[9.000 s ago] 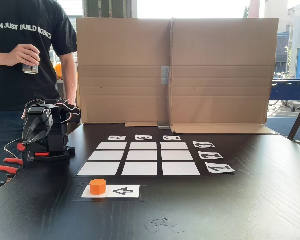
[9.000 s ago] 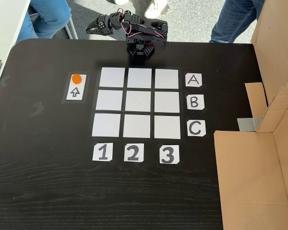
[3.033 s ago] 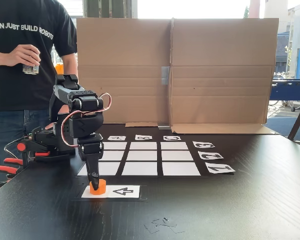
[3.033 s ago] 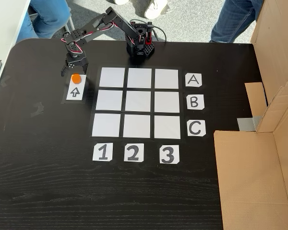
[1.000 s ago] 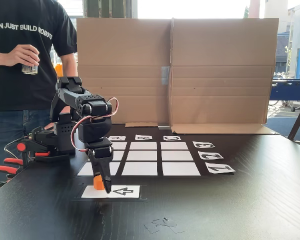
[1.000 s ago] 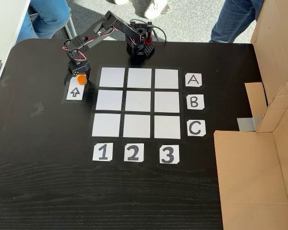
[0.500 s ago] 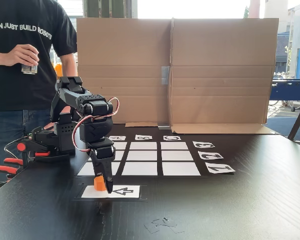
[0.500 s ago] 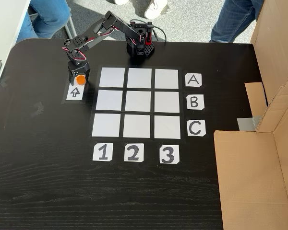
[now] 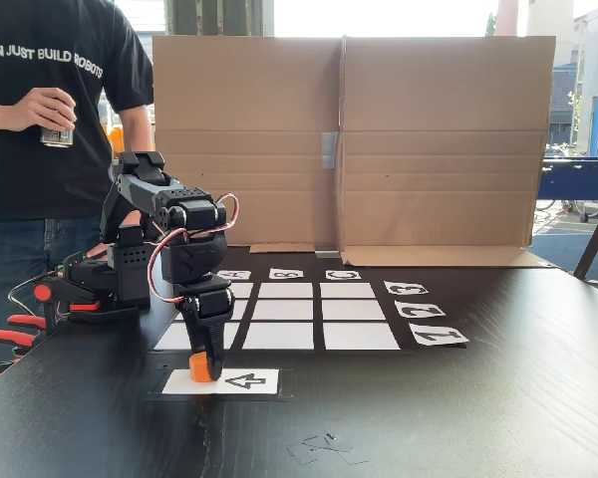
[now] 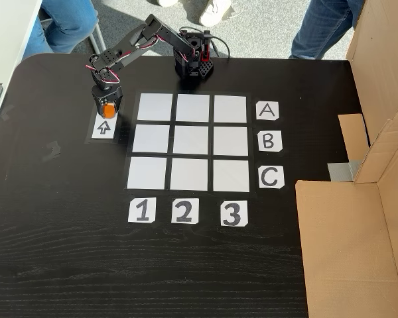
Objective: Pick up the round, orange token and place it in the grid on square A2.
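The gripper (image 9: 203,373) is pinching the orange token (image 9: 199,366) just over the arrow card (image 9: 241,380) (beside the grid (image 10: 192,142)), so it should squeeze tight, lift straight up, then carry it slowly over to square A2 (image 10: 193,108).

On the desk (image 10: 66,252), the tool (image 10: 107,110) stands over the arrow card (image 10: 105,127) with the token (image 10: 108,110) between its fingers. In the top-down fixed view the grid (image 10: 192,142) lies to its right, square A2 (image 10: 193,108) one cell beyond the nearest.
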### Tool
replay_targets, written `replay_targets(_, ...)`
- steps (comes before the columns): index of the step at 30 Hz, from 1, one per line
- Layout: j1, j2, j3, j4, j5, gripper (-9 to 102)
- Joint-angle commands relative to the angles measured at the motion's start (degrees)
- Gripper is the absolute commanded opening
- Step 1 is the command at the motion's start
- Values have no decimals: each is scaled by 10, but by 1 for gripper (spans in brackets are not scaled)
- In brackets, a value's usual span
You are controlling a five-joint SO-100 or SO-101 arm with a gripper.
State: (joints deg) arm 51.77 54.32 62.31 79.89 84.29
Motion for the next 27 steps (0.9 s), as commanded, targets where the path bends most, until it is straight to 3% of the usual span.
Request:
replay_targets(1,24,91,6,-17,-25,-1)
replay_targets(15,58,345,140,-48,-132,-1)
replay_targets(27,-51,532,304,-51,-262,-1)
